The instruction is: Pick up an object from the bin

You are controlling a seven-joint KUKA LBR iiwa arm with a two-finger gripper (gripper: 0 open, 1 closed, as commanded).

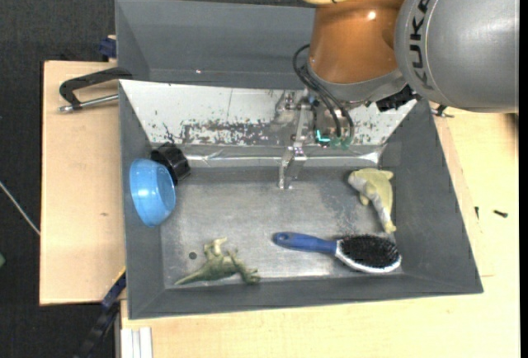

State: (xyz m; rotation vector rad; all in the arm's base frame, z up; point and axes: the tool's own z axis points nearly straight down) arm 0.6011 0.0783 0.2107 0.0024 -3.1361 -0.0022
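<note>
My gripper (290, 160) hangs under the orange wrist cover, over the back middle of the bin floor near the far wall. No loose thing lies directly under it. The nearest thing is a beige plush animal (375, 191), to its right by the right wall. A hairbrush (346, 250) with a blue handle and black bristles lies nearer the front, below and right of the gripper.
A blue bowl (152, 192) leans on its side against the left wall, with a black round cap (171, 161) just behind it. A green toy dinosaur (219, 266) lies at the front left. The arm comes in from the upper right.
</note>
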